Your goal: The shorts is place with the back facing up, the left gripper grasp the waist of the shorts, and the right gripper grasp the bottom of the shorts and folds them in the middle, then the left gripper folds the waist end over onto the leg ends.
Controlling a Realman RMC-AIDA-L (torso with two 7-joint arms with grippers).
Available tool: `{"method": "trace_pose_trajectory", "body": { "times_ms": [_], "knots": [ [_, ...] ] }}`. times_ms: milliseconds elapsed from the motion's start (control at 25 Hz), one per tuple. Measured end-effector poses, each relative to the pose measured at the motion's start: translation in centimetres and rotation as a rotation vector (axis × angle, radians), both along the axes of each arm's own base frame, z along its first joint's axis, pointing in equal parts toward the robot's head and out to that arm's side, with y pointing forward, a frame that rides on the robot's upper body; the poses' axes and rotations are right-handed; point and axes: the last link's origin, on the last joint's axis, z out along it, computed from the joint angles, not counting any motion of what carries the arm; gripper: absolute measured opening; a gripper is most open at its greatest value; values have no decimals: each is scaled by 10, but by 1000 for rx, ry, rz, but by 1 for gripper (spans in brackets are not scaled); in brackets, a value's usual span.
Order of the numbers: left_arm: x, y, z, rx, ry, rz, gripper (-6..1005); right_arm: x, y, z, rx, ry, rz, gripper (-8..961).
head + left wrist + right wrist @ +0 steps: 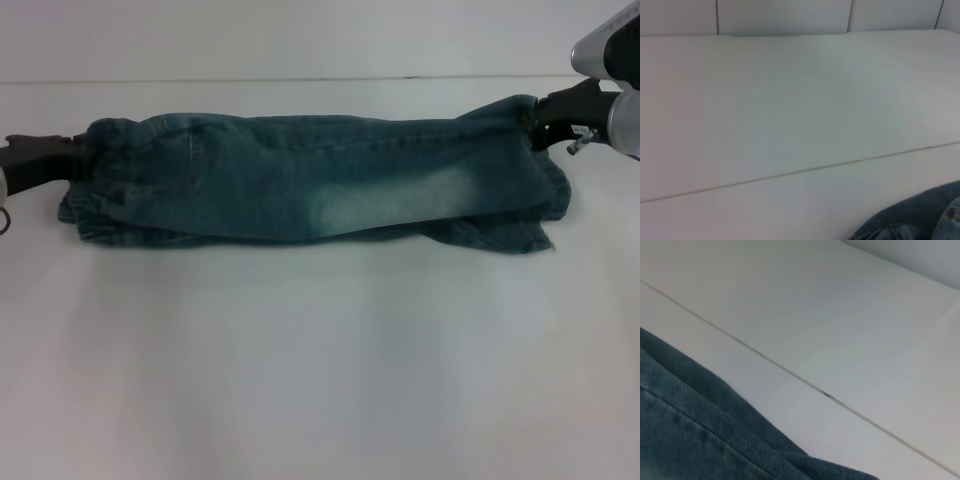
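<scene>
Shorts (310, 190), faded blue-green denim, lie folded lengthwise into a long band on smooth white table (320, 380). Left claw (72, 155) is clamped on ruffled waist end, right claw (535, 125) clamped on hemmed leg end.

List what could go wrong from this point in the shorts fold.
1. The folded shorts have uneven layers: the lower one sticks out along the near edge and at the leg ends. The next fold could lock in that misalignment.
2. The left gripper meets only the edge of the gathered waist, so the denim might slip as it carries the waist over.
3. The right gripper sits at the far corner of the leg ends; pulling away could drag that corner.
</scene>
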Motion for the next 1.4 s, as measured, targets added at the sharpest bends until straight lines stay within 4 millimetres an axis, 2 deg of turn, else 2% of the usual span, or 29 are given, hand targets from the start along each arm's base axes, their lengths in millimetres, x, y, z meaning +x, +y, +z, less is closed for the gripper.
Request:
{"method": "trace_pose_trajectory", "body": {
  "times_ms": [360,560,600,680,720,1000,1120,1160,1400],
  "knots": [
    [8,3,-8,-31,54,-37,129,-2,-1,-5,-21,-20,12,163],
    [10,2,-3,-30,79,-55,138,1,-3,-1,-20,-26,16,175],
    [10,2,-1,-24,82,-56,216,1,-3,2,-11,-28,17,177],
    [8,0,5,-6,82,-52,373,3,-4,10,12,-28,23,342],
    [7,0,8,7,79,-49,414,2,-5,13,22,-26,26,424],
    [-1,-8,24,55,72,-25,708,5,-11,35,84,7,39,714],
    [-2,-22,29,34,35,-57,846,4,-18,35,67,34,52,831],
    [-3,-28,31,23,25,-74,858,4,-21,36,55,51,63,870],
    [-20,-71,33,-20,0,-130,907,1,-44,38,-13,144,150,894]
  ]
}}
